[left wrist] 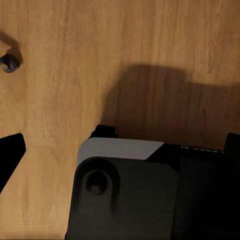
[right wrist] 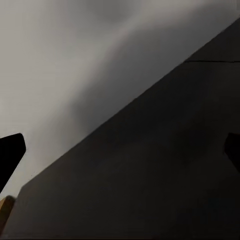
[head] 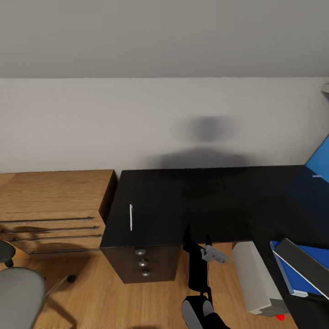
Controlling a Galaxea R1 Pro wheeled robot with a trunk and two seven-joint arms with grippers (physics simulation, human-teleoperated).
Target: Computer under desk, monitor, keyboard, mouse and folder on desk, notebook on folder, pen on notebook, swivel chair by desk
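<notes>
We see the pen lying on the black desk, near its left end and parallel to that edge, well apart from everything else on the top. At the right edge of the head view the blue folder lies on the desk's right wing, with the dark notebook resting across it at a slant. Just left of the folder, below the desk's edge, stands the pale grey computer on the wood floor. The bright blue back panel rises at the far right.

Under the desk's left end sits a black drawer cabinet with three round knobs, and beside it a light wooden drawer chest against the grey wall. The swivel chair shows its grey seat at the lower left corner, apart from the desk.

One arm reaches forward toward the desk's front edge. In the right wrist view the right gripper has its fingers spread wide over the dark desk top, holding nothing. In the left wrist view the left gripper is likewise spread, over the floor and part of the robot's own body.
</notes>
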